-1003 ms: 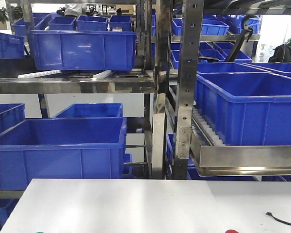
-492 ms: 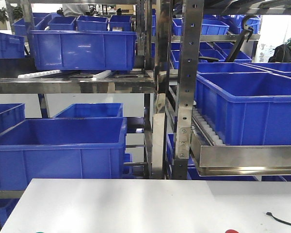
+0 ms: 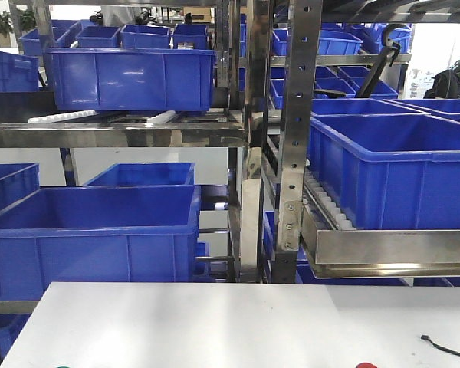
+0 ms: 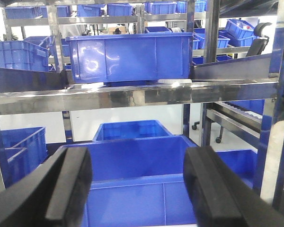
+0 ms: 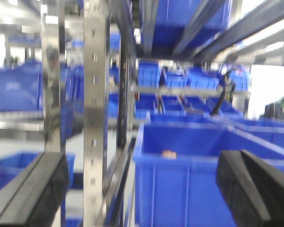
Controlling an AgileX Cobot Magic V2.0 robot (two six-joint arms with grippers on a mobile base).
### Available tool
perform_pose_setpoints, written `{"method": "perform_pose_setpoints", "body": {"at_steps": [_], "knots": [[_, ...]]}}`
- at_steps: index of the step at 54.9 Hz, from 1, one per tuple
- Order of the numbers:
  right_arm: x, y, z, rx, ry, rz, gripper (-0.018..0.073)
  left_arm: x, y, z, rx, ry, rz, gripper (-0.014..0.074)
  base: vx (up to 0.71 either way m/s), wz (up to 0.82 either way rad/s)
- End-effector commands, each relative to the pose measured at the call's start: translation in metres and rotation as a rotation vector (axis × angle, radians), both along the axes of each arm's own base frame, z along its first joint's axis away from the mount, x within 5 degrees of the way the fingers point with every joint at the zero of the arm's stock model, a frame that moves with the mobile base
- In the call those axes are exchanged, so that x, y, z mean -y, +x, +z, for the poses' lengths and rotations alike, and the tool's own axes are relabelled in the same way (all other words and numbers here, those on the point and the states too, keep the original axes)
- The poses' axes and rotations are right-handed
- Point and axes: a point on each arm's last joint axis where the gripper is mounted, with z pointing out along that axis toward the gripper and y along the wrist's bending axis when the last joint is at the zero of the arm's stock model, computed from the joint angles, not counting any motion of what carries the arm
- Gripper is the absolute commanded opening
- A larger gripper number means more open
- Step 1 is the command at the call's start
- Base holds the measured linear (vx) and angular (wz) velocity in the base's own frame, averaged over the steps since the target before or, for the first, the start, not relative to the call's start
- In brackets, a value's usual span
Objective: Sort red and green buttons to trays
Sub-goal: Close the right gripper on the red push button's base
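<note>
My left claw (image 4: 139, 157) and right claw (image 5: 142, 161) both gape wide, facing blue bins (image 4: 132, 56) on the steel rack (image 3: 293, 153)

Deep blue plastic bins (image 3: 92, 238) fill a stainless steel shelving rack (image 3: 295, 138) across the frame's upper part. Below lies a white tabletop (image 3: 215, 322), with a thin black cable (image 3: 448, 349) at lower right.

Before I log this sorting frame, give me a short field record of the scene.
left end effector: open, empty, facing blue bins
right end effector: open, empty, facing steel shelving
table: white, black cable lying at right
buttons, trays: not clearly in view
</note>
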Motion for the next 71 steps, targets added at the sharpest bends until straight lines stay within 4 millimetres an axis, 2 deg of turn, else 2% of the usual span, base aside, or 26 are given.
{"method": "perform_pose_setpoints", "body": {"at_steps": [1,4,11,16,23,29,39,46,64,71], "knots": [[0.000,0.012,0.002,0.125,-0.006,0.001,0.0695,-0.002,-0.003,0.021,0.121,-0.018,0.018,0.0556,0.00,0.00],[-0.001,0.023,-0.019,0.105,-0.018,0.010,0.0676,-0.002,-0.003,0.021,0.121,-0.019,0.018,0.0556,0.00,0.00],[-0.005,0.037,-0.089,-0.016,0.014,0.053,0.0620,-0.002,-0.003,0.021,0.121,-0.019,0.018,0.0556,0.00,0.00],[-0.009,0.033,-0.140,-0.091,0.029,0.101,0.0585,-0.002,-0.003,0.021,0.121,-0.019,0.018,0.0556,0.00,0.00],[-0.014,0.021,-0.198,-0.183,0.028,0.164,0.0568,-0.002,-0.003,0.021,0.121,-0.019,0.018,0.0556,0.00,0.00],[-0.017,0.017,-0.235,-0.258,0.060,0.188,0.0568,-0.002,-0.003,0.021,0.121,-0.019,0.018,0.0556,0.00,0.00],[-0.025,0.024,-0.264,-0.259,0.093,0.281,0.0568,-0.002,-0.003,0.021,0.121,-0.019,0.018,0.0556,0.00,0.00],[-0.031,0.041,-0.280,-0.301,0.061,0.346,0.0568,-0.002,-0.003,0.021,0.121,-0.019,0.018,0.0556,0.00,0.00],[-0.033,0.093,-0.302,-0.282,0.038,0.359,0.0568,-0.002,-0.003,0.021,0.121,-0.019,0.018,0.0556,0.00,0.00],[-0.035,0.104,-0.319,-0.311,0.039,0.380,0.0564,-0.002,-0.003,0.021,0.121,-0.019,0.018,0.0556,0.00,0.00]]}}
